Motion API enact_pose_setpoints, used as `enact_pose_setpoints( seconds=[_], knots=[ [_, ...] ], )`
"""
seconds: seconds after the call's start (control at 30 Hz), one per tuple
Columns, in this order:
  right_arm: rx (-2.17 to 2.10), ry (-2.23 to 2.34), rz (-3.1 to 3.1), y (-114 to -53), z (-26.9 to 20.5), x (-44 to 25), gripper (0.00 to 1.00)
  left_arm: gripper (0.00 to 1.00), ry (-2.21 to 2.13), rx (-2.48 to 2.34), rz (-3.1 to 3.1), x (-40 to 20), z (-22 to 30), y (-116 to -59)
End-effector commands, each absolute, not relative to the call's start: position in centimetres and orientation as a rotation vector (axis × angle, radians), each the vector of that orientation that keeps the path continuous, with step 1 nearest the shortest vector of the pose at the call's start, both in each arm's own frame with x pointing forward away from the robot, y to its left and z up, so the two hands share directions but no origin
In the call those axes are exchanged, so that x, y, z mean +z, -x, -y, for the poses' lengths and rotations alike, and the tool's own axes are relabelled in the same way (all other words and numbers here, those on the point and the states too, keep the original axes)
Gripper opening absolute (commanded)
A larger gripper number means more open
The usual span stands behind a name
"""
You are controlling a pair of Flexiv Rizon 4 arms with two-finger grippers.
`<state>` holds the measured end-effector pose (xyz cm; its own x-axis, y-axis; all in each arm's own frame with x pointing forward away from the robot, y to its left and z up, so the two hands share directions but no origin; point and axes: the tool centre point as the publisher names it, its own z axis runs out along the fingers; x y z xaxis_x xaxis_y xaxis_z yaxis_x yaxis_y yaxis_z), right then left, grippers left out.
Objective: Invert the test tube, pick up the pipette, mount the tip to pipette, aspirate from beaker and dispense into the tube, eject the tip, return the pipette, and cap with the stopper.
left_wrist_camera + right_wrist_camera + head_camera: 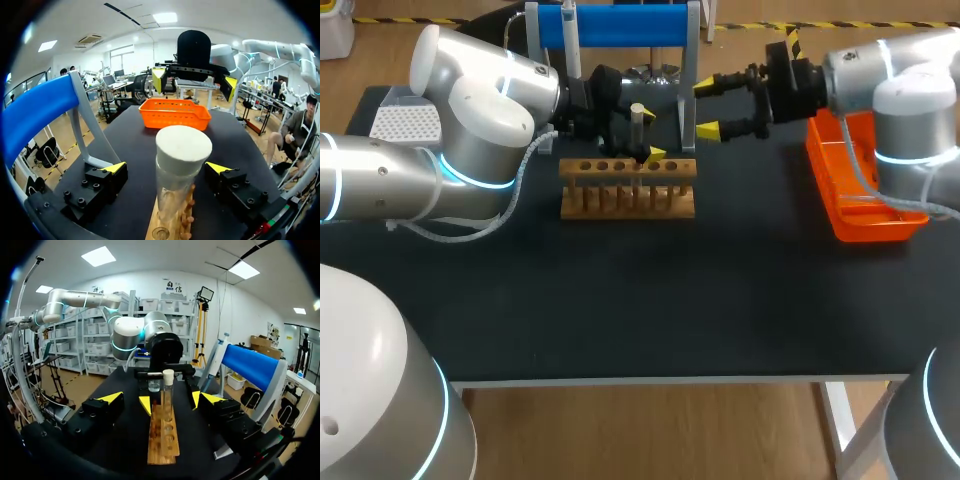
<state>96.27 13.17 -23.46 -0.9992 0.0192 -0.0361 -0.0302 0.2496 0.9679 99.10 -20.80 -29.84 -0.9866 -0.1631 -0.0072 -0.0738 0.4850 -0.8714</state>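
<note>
tube: the test tube (172,192) stands upright in the wooden rack (628,190), mid-table; which hole we cannot tell.
stopper: the white stopper (183,145) sits on the tube mouth and looks square, not tilted.
left gripper: our left gripper (166,167) brackets the tube just under the stopper. Jaws are wide, with a clear gap on both sides and no contact.
right gripper: our right gripper (707,108) is just beyond the rack's right end, facing the tube. Jaws are also wide and hold nothing.
pipette: the pipette (569,30) hangs on the blue stand (620,25) behind the rack.
beaker: the small beaker (154,385) is behind the tube, near the left arm's wrist.
others: the orange basket (825,190) is at the table's right and the tip box (405,125) is at far left.
step (our read): tube capped and pipette parked, so we judge this as the tail of the capping step. A fresh grasp on the tube would look the same, so we cannot rule that out.
how to do it well: keep the left jaws wide and centred on the tube. Move only along the tube's axis or straight back, so no finger clips the stopper or tips the rack.
risk: the left wrist is close to the beaker, so we should avoid a sideways swing.
</note>
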Motion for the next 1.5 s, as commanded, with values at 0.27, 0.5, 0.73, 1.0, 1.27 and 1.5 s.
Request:
enact_pose_setpoints(
  seconds=[0.27,0.5,0.73,1.0,1.27,1.5],
  knots=[
    [1.889,-0.003,-2.44,-95.7,-12.9,-23.5,1.0,1.0,0.21,-1.536,-2.632,-29.8,20.8,-99.2],
    [1.889,-0.003,-2.44,-95.7,-12.9,-23.5,1.0,1.0,0.225,-1.532,-2.628,-29.8,20.4,-99.0],
    [1.889,-0.003,-2.44,-95.7,-12.9,-23.5,1.0,1.0,0.245,-1.514,-2.622,-29.7,19.7,-98.6],
    [1.889,-0.003,-2.44,-95.7,-12.9,-23.5,1.0,1.0,0.306,-1.482,-2.587,-29.4,17.6,-98.4],
    [1.889,-0.003,-2.44,-95.7,-12.9,-23.5,1.0,1.0,0.36,-1.461,-2.551,-29.1,15.2,-98.6],
    [1.889,-0.003,-2.44,-95.7,-12.9,-23.5,1.0,1.0,0.403,-1.44,-2.516,-28.6,13.6,-98.7]
  ],
)
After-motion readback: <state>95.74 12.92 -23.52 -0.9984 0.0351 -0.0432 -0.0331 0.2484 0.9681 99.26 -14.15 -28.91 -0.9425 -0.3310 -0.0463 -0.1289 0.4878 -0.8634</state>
